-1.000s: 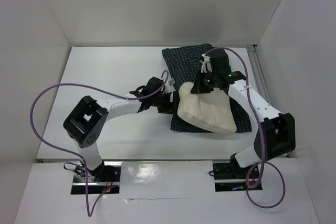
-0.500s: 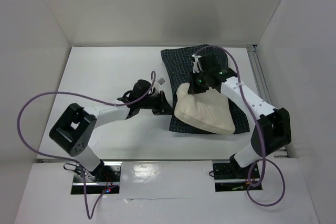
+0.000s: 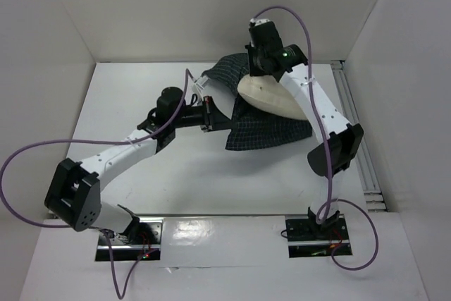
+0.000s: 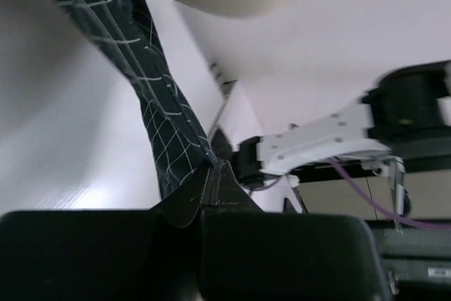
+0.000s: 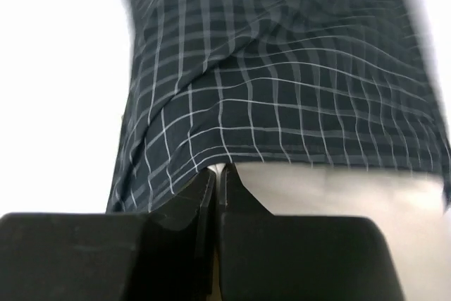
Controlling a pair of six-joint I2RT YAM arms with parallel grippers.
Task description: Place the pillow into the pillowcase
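While pinching the pillowcase (image 3: 266, 130) hem tight in the left gripper (image 3: 210, 112) and clamping the right gripper (image 3: 254, 75) on the raised pillowcase (image 3: 271, 98) near the back wall, looks mid-insertion. Next, probably draw the hem along the pillow without loosening either pinch.

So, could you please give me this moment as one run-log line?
left fingers: shut on pillowcase | right fingers: shut on pillowcase hem, raised | pillow: mostly outside | task: unfinished
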